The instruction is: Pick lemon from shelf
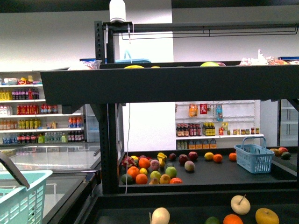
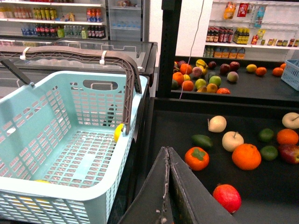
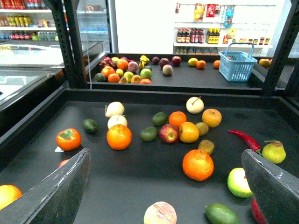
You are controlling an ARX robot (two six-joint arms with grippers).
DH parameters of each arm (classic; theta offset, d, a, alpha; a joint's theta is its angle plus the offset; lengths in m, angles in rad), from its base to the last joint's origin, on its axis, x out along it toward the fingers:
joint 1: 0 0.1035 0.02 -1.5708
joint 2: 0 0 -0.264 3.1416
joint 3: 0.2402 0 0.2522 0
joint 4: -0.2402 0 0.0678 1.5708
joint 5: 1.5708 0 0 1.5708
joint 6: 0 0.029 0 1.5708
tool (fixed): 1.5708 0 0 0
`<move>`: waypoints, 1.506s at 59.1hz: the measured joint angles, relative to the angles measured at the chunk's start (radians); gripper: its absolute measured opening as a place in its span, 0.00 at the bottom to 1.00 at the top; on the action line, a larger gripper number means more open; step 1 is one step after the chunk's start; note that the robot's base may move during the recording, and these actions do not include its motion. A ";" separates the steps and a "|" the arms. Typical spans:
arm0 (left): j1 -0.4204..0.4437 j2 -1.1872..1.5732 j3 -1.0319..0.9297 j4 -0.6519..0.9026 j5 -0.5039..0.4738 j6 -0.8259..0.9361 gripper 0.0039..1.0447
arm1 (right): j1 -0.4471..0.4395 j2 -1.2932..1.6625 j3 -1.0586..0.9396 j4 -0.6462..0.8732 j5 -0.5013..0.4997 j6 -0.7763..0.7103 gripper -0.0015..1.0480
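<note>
Lemon [image 1: 209,156]: yellow, oval, lying on far tray of black tiered shelf [image 1: 140,86].

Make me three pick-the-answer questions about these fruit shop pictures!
1. Where is the small blue basket? A) on the far tray B) on the floor C) hanging from a rail
2. What colour is the chili pepper? A) green B) red C) purple
3. How is the left gripper? A) wide open B) shut, empty C) squeezing an orange
Answers: 1 A, it stands on the dark tray near fruit. 2 B, it is bright red. 3 B, its fingers meet with nothing between.
</note>
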 joint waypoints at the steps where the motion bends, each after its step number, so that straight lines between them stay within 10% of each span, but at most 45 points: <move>1: 0.000 -0.008 -0.010 0.003 0.002 0.000 0.02 | 0.000 0.000 0.000 0.000 0.000 0.000 0.93; 69: -0.001 -0.467 -0.253 -0.200 0.000 0.003 0.03 | 0.000 -0.001 0.000 0.000 0.000 0.002 0.93; 89: -0.001 -0.467 -0.253 -0.200 0.000 0.004 0.69 | 0.000 -0.001 0.000 0.000 0.000 0.002 0.93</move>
